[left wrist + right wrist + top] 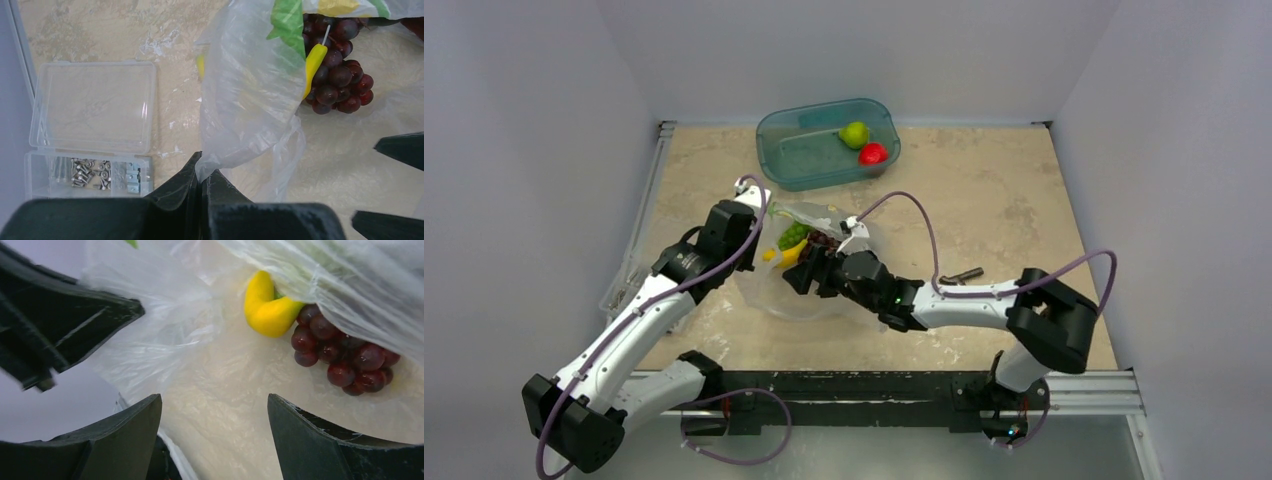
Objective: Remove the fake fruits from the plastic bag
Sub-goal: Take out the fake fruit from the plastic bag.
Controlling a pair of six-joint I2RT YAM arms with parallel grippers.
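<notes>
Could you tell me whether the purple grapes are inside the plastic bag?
Inside: the purple grapes lie within the plastic bag, film beneath them and draped over them.

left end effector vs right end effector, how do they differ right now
The left end effector is shut, pinching a fold of the plastic bag; the right end effector is open and holds nothing. The left end effector grips the bag at its edge, off to the side of the fruit; the right end effector points into the bag's mouth at the banana and purple grape bunch. Both are at the bag.
</notes>
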